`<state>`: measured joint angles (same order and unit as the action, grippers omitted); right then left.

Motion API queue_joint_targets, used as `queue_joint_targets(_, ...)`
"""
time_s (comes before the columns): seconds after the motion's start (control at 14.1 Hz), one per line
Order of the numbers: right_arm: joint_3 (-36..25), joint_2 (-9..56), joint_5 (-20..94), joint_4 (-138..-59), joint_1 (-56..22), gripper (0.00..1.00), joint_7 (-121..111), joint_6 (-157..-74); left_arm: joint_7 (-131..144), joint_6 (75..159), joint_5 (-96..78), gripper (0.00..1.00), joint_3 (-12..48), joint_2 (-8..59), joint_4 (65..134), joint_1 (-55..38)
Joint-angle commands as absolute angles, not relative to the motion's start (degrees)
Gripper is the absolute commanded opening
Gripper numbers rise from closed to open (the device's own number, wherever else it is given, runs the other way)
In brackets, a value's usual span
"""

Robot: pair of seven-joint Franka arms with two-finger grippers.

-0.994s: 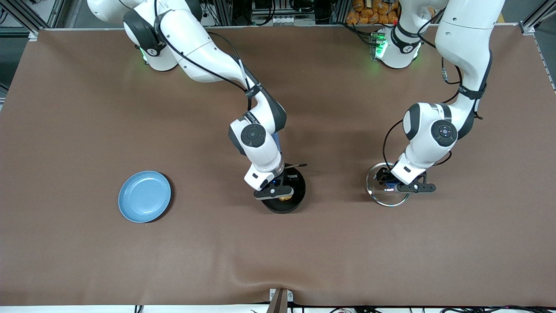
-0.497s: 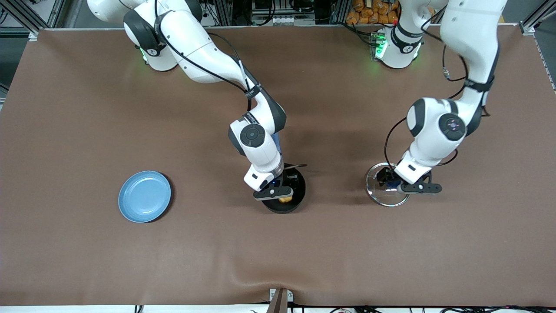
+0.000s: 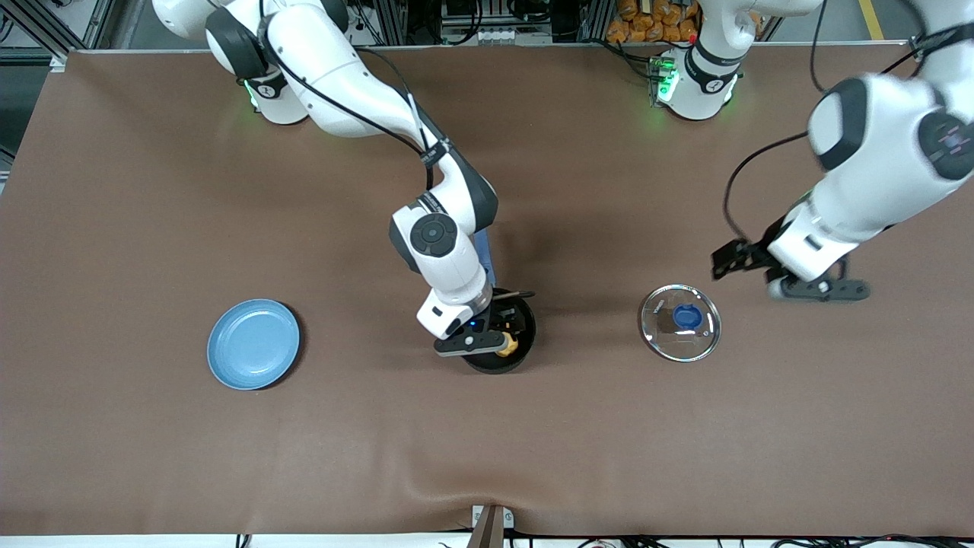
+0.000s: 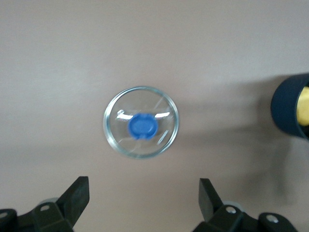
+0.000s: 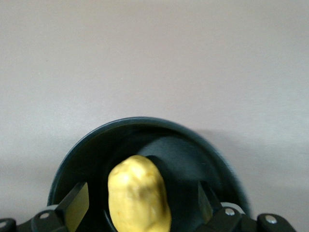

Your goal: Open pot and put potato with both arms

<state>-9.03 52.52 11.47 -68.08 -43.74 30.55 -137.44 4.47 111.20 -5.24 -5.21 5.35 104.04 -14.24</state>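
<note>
The black pot (image 3: 522, 335) stands mid-table, lid off, its blue handle (image 3: 485, 255) mostly hidden under the right arm. The yellow potato (image 3: 507, 347) lies inside the pot (image 5: 140, 126). My right gripper (image 3: 487, 339) hangs just over the pot, open, its fingers (image 5: 77, 203) on either side of the potato (image 5: 139, 193) without touching it. The glass lid (image 3: 679, 322) with its blue knob (image 3: 687, 316) lies flat on the table toward the left arm's end. My left gripper (image 3: 734, 260) is open and empty, up in the air beside the lid (image 4: 141, 122).
A flat light-blue plate (image 3: 253, 344) sits on the brown table toward the right arm's end. The pot's edge (image 4: 288, 108) shows at the side of the left wrist view. A metal bracket (image 3: 491, 521) sits at the table's front edge.
My left gripper has let go of the lid's knob and risen away toward the left arm's end; the lid stays on the table. My right gripper has shifted slightly, showing more of the potato.
</note>
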Motion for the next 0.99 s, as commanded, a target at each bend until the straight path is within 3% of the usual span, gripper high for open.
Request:
queue_joint_targets(0.0, -10.89, 48.79, 11.95, -68.73, -43.07, 1.00, 29.79, -130.02, 4.22, 99.88, 0.16, 1.00, -4.83, 6.94, 94.51, -14.24)
queue_joint_targets(0.43, -16.52, 37.20, 11.78, -69.17, -36.76, 1.00, 29.01, -115.17, 4.40, 85.27, 0.88, 1.00, -5.19, 6.59, 81.41, -13.98)
queue_joint_targets(0.92, -17.48, 26.38, 11.08, -71.09, -25.76, 1.00, 15.39, -98.98, 8.70, 83.85, -0.09, 1.00, -7.29, 8.44, 76.47, -14.15)
